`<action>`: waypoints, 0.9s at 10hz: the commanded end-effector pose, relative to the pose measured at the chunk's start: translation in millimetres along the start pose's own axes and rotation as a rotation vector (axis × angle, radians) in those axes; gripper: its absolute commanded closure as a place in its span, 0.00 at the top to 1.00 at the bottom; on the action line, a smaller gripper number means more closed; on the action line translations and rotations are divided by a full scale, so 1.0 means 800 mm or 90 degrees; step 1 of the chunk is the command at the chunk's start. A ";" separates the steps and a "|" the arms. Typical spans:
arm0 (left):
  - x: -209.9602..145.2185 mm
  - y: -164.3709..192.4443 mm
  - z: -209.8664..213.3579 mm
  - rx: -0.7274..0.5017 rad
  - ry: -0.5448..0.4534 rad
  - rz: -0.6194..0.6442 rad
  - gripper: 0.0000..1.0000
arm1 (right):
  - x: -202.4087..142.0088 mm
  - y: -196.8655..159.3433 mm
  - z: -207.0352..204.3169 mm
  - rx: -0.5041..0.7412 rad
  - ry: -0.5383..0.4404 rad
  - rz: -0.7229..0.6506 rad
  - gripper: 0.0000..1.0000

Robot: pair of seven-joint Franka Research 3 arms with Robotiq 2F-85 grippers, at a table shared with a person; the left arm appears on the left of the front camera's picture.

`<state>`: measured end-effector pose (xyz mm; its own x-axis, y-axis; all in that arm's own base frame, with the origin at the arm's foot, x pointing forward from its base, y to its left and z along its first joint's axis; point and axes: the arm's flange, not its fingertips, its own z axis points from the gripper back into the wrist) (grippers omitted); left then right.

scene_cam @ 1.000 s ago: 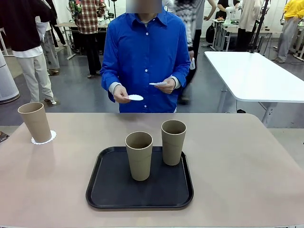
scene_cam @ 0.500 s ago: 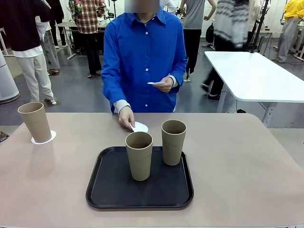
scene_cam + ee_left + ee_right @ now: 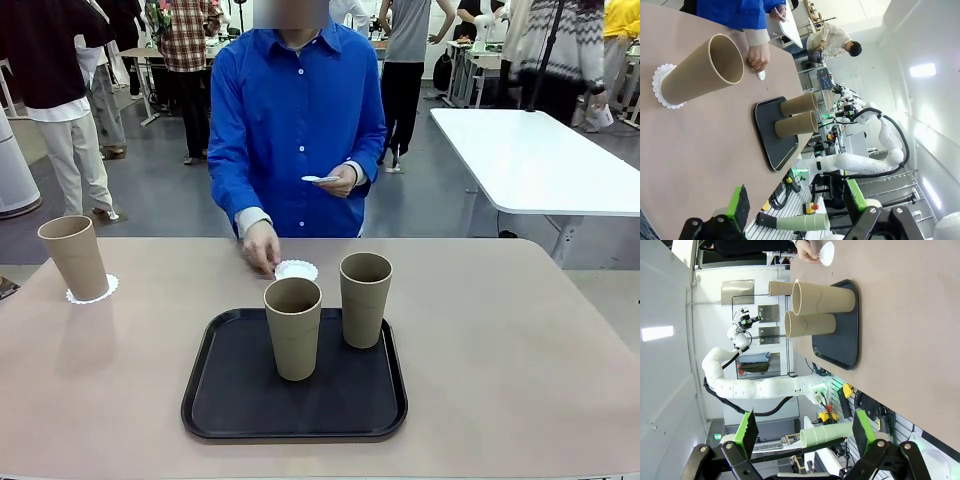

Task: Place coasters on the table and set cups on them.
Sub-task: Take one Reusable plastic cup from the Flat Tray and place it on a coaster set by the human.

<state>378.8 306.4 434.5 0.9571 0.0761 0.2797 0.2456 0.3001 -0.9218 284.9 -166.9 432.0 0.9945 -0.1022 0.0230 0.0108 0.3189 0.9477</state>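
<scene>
One cup (image 3: 73, 257) stands on a coaster (image 3: 92, 291) at the table's (image 3: 520, 340) far left. Two more cups (image 3: 293, 327) (image 3: 365, 298) stand upright on the black tray (image 3: 240, 400). Just behind the tray, a person's hand (image 3: 260, 247) rests on a second coaster (image 3: 296, 270) lying on the table. The person's other hand holds a third coaster (image 3: 320, 179) at chest height. My left gripper (image 3: 796, 200) hangs open and empty, well back from the cup (image 3: 700, 74) on its coaster (image 3: 660, 85). My right gripper (image 3: 805, 429) is open and empty too, far from the tray's cups (image 3: 825, 295) (image 3: 810, 324).
The person in a blue shirt (image 3: 300, 110) stands at the far edge of the table. A white table (image 3: 530, 160) sits behind on the right. Bare tabletop lies right of the tray and between the tray and the left cup.
The person's hand came down from mid-air and laid a coaster on the table just behind the tray. Cups, tray and both grippers have not moved.
</scene>
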 end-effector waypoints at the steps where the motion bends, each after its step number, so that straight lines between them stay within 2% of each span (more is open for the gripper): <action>1: -0.002 -0.001 0.001 -0.002 0.000 0.004 1.00 | -0.001 0.001 -0.001 0.007 0.002 0.003 1.00; 9: -0.002 -0.001 0.001 -0.002 0.000 0.004 1.00 | -0.001 0.001 -0.001 0.007 0.002 0.003 1.00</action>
<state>378.9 306.4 434.5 0.9571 0.0759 0.2797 0.2456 0.3000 -0.9218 284.9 -166.9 432.0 0.9945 -0.1022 0.0230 0.0108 0.3189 0.9477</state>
